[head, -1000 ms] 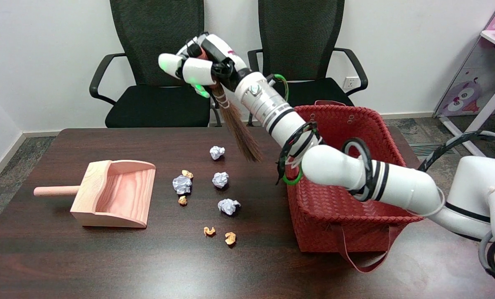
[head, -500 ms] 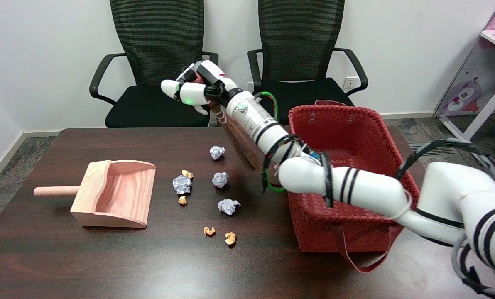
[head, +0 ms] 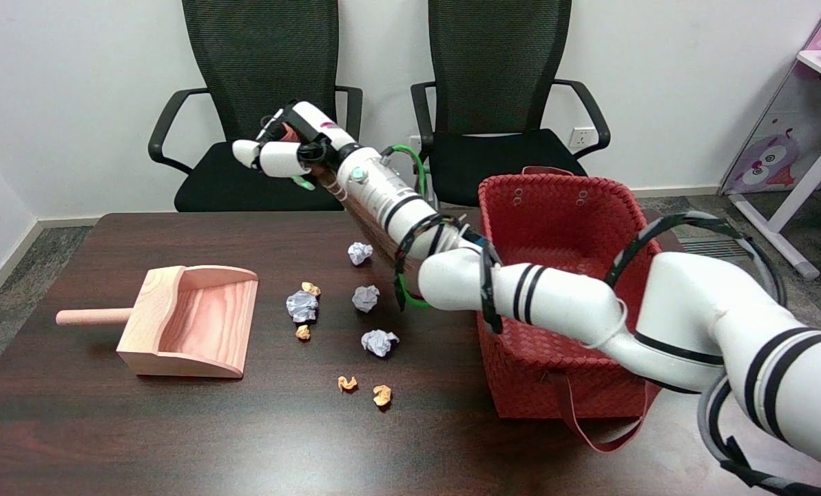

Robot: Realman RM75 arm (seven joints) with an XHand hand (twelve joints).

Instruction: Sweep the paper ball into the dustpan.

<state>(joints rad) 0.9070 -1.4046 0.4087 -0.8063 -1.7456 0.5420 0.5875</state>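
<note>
My right hand [head: 283, 148] is raised above the table's far edge and grips the handle of a small brown broom [head: 368, 220]. Most of the bristles are hidden behind my forearm; only a strip shows beside the wrist, near the table's far side. Several white paper balls lie mid-table: one [head: 359, 252] at the back just left of the forearm, one [head: 365, 297] below it, one [head: 302, 305] to the left, one [head: 379, 342] nearer me. The wooden dustpan [head: 190, 322] lies at the left, its mouth facing right toward the balls.
Small orange paper scraps [head: 381, 395] lie among and in front of the balls. A red woven basket [head: 555, 358] stands on the table at the right, under my arm. Two black office chairs [head: 259, 103] stand behind the table.
My right arm has swung left and lower, carrying the broom with it. The bristles have slipped behind my forearm. Balls, scraps and dustpan have not moved.
</note>
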